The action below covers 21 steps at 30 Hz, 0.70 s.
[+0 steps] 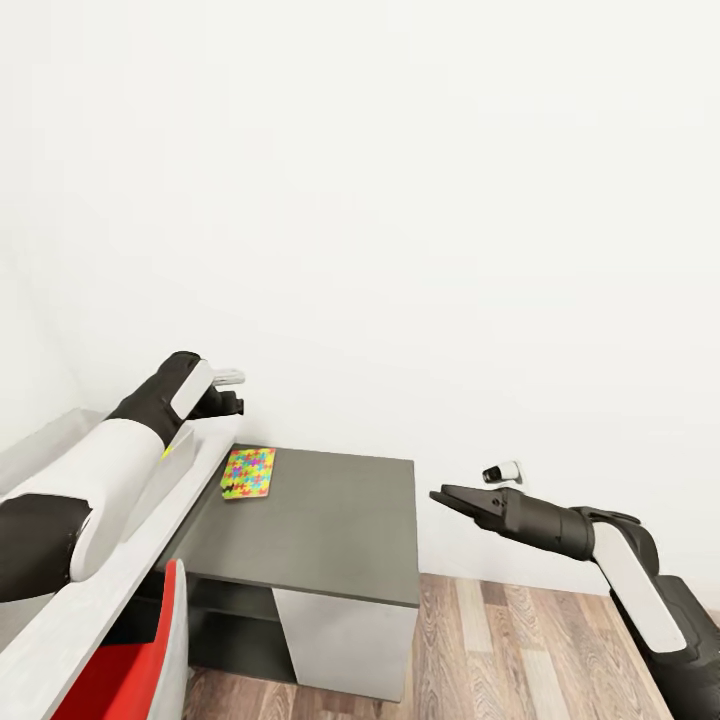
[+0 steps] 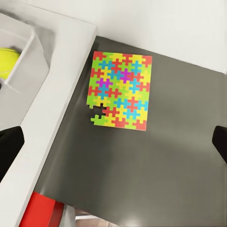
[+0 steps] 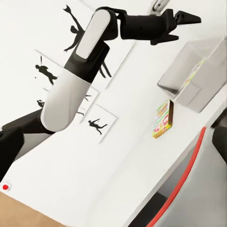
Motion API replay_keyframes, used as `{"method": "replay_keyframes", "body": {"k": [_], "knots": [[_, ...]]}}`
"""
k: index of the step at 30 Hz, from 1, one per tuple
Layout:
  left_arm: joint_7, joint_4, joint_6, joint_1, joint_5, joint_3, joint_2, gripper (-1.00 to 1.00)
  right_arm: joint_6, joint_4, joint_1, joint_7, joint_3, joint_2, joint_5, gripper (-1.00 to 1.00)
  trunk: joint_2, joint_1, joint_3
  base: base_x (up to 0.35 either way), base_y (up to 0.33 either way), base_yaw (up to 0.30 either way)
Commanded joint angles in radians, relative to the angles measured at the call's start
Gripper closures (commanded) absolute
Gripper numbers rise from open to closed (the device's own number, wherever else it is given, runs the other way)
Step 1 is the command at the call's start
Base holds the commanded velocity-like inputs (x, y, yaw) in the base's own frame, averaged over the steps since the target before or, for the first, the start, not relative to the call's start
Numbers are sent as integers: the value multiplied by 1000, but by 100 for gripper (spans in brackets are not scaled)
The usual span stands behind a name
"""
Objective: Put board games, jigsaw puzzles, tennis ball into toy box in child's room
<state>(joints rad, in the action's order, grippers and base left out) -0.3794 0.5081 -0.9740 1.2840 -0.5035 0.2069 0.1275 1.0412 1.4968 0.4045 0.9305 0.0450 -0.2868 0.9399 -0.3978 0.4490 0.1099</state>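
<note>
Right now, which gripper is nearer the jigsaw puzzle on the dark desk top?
Left. The left gripper hovers just above the jigsaw puzzle; the right gripper hangs beyond the desk's right edge.

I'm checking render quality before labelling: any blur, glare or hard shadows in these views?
Head view: even flat light, the wall nearly blown white, soft shading under the dark table. Left wrist view: the jigsaw puzzle sharp, a faint sheen on the table top. Right wrist view: crisp, strongly tilted, the toy box sharp.

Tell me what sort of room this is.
Probably a child's room or playroom: a bright jigsaw puzzle lies on a dark desk top, a tennis ball sits in a pale grey tray, and the floor is wood plank.
</note>
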Motion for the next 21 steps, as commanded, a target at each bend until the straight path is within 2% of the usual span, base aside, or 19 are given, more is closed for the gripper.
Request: {"method": "replay_keyframes", "body": {"k": [1,7,21], "knots": [[-8,1,1,1,-10,8,0,-100,1,0,1,-6,1,4,0,-100,-2,1,2,202,0,0],[-9,-1,40,0,-10,8,-3,-100,-4,0,1,-21,1,18,-2,-100,-2,1,2,113,0,0],[-9,-5,50,0,-10,8,-3,-100,-6,0,0,-24,0,24,-8,-100,-2,1,2,120,21,0]]}}
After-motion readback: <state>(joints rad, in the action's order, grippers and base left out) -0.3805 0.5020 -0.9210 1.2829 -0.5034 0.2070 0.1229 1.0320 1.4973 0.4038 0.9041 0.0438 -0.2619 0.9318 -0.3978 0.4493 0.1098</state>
